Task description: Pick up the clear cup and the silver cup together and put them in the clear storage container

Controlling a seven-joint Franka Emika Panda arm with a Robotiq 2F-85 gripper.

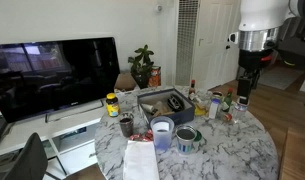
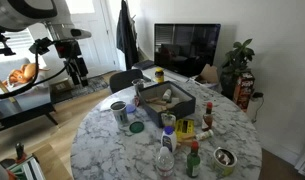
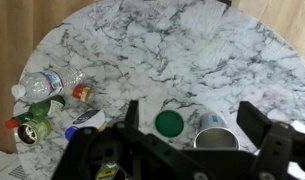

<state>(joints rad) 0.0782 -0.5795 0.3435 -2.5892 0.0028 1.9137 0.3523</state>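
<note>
The clear cup and the silver cup stand side by side near the edge of the round marble table. In the wrist view the silver cup sits to the left of the clear cup, low in the picture. The dark grey storage container stands further in on the table and holds a few things; it also shows in an exterior view. My gripper is open and empty. It hangs well above the cups, at the table's edge in both exterior views.
A flat green disc lies beside the cups. A clear water bottle and sauce bottles stand to one side. A small dark cup, a sheet of paper and an open tin can are also on the table.
</note>
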